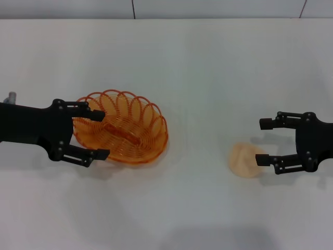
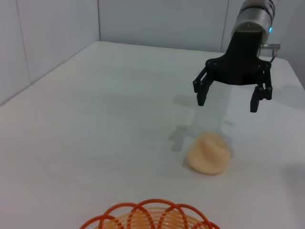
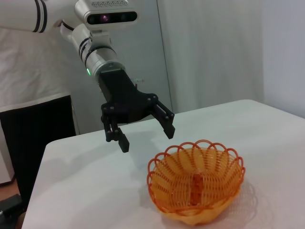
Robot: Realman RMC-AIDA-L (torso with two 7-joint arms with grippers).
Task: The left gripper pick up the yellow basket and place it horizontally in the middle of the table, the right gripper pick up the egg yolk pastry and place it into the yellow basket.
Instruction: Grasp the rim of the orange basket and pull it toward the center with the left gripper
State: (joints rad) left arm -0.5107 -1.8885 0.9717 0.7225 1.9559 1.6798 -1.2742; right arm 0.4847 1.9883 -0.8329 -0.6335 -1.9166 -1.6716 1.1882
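The yellow basket (image 1: 130, 135) stands upright on the white table (image 1: 197, 78), left of centre. My left gripper (image 1: 99, 134) is open at the basket's left rim. The right wrist view shows this gripper (image 3: 147, 139) raised above and apart from the basket (image 3: 195, 186). The egg yolk pastry (image 1: 245, 160) lies on the table at the right. My right gripper (image 1: 261, 141) is open and empty just right of it. In the left wrist view the right gripper (image 2: 228, 104) hovers above and beyond the pastry (image 2: 208, 153), and the basket's rim (image 2: 147, 217) shows too.
The table's far edge meets a pale wall (image 1: 156, 8). A small grey part of my left arm shows at the head view's left edge. A dark cabinet (image 3: 38, 129) stands beyond the table's left side.
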